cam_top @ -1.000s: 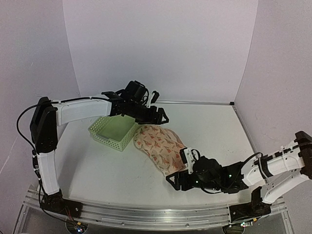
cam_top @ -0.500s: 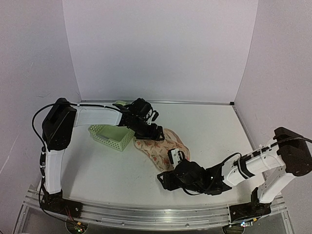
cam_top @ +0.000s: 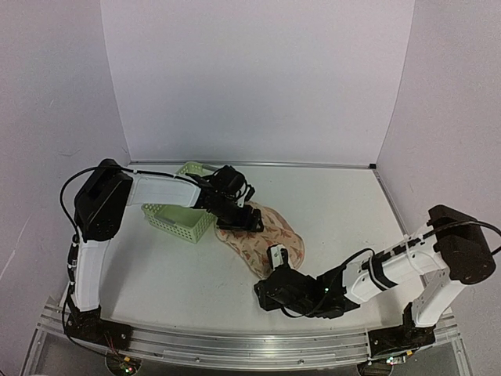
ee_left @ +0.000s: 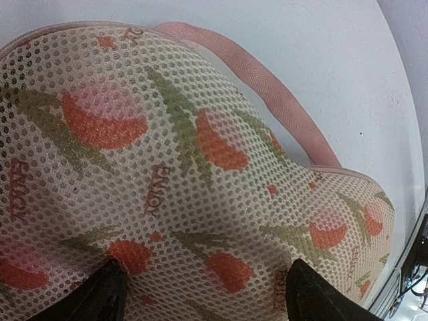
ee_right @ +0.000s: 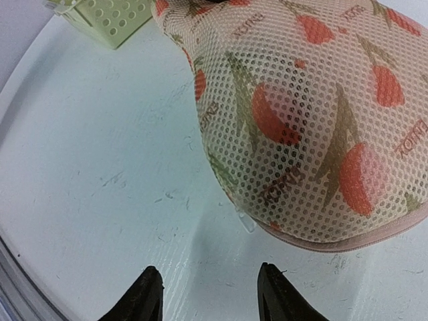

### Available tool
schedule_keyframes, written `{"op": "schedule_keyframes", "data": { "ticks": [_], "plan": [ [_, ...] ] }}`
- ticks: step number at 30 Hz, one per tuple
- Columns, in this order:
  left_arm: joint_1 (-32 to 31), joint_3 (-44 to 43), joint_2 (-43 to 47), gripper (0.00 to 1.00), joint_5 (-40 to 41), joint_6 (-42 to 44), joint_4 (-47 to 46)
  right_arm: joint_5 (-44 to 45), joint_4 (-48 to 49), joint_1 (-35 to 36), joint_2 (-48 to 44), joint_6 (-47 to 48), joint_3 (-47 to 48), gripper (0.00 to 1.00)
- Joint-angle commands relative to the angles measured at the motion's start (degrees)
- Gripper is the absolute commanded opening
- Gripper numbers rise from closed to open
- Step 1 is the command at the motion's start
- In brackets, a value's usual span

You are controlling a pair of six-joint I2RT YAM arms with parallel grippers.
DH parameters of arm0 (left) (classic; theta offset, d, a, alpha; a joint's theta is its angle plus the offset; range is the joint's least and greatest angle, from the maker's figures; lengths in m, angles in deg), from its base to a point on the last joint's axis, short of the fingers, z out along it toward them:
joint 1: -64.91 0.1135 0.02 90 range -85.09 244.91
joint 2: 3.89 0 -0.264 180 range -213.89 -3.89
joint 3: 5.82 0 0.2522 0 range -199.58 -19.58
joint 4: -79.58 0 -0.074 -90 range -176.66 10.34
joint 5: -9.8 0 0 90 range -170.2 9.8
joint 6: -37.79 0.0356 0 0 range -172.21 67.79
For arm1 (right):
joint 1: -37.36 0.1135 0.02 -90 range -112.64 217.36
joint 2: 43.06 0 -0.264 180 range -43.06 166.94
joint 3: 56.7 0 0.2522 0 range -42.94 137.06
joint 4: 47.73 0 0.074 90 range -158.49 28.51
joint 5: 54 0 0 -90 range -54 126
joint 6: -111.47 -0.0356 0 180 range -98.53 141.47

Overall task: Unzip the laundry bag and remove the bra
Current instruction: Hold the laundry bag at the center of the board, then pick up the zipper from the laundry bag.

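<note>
The laundry bag (cam_top: 262,239) lies flat mid-table, cream mesh with an orange leaf print and pink trim. My left gripper (cam_top: 247,221) is down over its far end beside the basket. In the left wrist view the laundry bag (ee_left: 200,154) fills the frame, and the left gripper (ee_left: 210,301) is open with both fingertips (ee_left: 107,294) spread on the mesh. My right gripper (cam_top: 266,288) is at the bag's near end. The right gripper (ee_right: 212,294) is open over bare table, just short of the laundry bag (ee_right: 307,114) and its small clear zipper tab (ee_right: 246,219). The bra is hidden.
A light-green lattice basket (cam_top: 178,211) stands left of the bag, touching its far end; its corner (ee_right: 110,17) shows in the right wrist view. White table (cam_top: 352,211) extends to the right, with walls behind and at both sides.
My left gripper has come down onto the bag's far end. The right gripper has slid left to the bag's near end and its jaws have narrowed.
</note>
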Motion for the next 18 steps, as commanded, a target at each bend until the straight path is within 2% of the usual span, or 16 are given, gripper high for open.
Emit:
{"op": "schedule_keyframes", "data": {
  "ticks": [1,6,18],
  "plan": [
    [0.0,0.6,-2.7,0.82,-1.0,-1.5,0.3,2.7,-3.5,0.2,2.4,-2.5,3.5,0.49],
    [0.0,0.4,-4.2,0.82,-2.0,-2.0,0.4,4.1,-5.4,0.2,5.3,-2.7,6.1,0.48],
    [0.0,1.4,-3.5,0.81,-2.2,-2.1,0.4,8.5,-6.4,0.2,9.9,-1.5,10.5,0.38]
  ]
}}
